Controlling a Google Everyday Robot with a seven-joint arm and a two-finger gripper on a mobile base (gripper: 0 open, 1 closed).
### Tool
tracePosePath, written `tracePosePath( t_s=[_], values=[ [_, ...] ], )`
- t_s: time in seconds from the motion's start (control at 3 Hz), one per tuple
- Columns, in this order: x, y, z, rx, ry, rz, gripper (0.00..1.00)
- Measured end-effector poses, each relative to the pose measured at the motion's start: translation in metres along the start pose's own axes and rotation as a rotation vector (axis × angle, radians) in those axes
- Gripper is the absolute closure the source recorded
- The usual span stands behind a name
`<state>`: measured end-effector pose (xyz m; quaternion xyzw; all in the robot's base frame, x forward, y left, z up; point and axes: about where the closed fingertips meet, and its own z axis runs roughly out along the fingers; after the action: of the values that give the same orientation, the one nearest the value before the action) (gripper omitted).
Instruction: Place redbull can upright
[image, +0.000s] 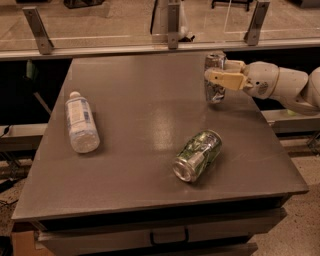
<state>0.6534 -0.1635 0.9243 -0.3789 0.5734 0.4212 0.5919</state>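
The redbull can (214, 80), slim, silver and slightly dented, stands upright near the far right of the grey table (150, 110). Its base is at or just above the tabletop. My gripper (221, 75) reaches in from the right. Its cream fingers (223, 79) are closed around the can's upper half, one in front and one behind. The white arm (280, 85) runs off the right edge of the view.
A wider green-and-silver can (197, 155) lies on its side in the front middle of the table. A clear plastic bottle with a white cap (81, 122) lies on its side at the left. A metal rail with posts (170, 30) runs behind the table.
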Motion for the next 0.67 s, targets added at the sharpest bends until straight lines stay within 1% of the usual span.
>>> tracePosePath(
  t_s=[0.33,0.67],
  values=[
    [0.009,0.001,-0.002,-0.047,0.007,-0.009,0.83],
    [0.020,0.004,-0.004,-0.089,0.019,-0.032,0.59]
  ],
)
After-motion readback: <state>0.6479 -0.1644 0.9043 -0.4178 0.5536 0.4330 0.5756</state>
